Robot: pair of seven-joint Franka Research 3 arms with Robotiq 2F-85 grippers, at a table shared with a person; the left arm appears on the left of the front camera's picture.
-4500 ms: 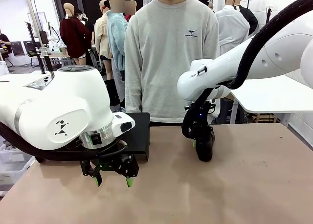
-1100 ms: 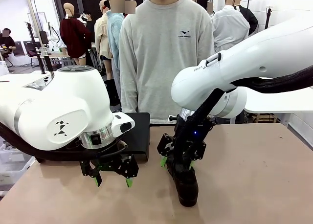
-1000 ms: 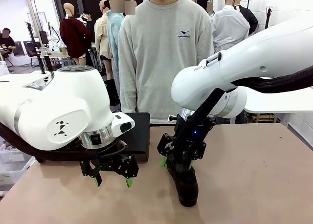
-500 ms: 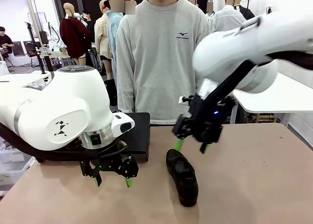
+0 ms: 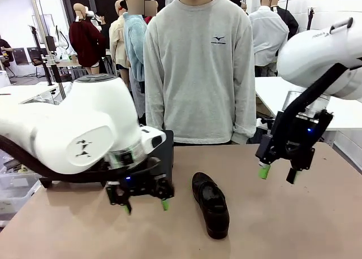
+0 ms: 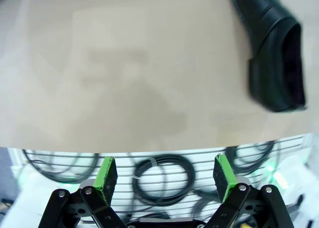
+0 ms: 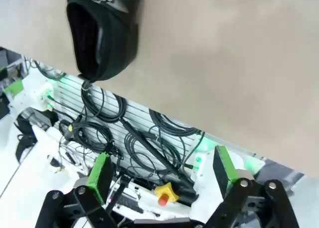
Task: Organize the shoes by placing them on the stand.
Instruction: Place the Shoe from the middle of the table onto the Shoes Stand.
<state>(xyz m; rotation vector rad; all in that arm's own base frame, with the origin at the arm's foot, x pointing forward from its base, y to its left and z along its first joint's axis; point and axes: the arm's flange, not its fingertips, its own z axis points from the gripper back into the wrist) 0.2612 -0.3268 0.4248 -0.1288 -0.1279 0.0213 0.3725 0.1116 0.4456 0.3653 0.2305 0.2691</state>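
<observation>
A single black shoe [image 5: 210, 204] lies flat on the tan desk [image 5: 294, 225] near the middle, lengthwise toward the camera, with bare desk on every side of it. The stand [image 5: 166, 157] sits behind and to the shoe's left, mostly hidden by the left arm, with only a dark upright edge showing near the far desk edge where a person [image 5: 198, 67] in a grey sweatshirt stands. The left tool [image 5: 145, 205] hovers well above the desk, well off to the shoe's left, its green-padded fingers spread and holding nothing; in the left wrist view the pads [image 6: 105, 172] frame the near desk edge and coiled cables below it, and the shoe's open heel end [image 6: 276, 68] lies up to the right. The right tool [image 5: 277, 174] hangs in the air well above the desk, to the right of the shoe and apart from it, fingers also spread and empty. The right wrist view looks past its pads [image 7: 99, 177] over the desk edge, with the shoe's heel opening [image 7: 102, 34] at upper left. The right half of the desk lies open.
</observation>
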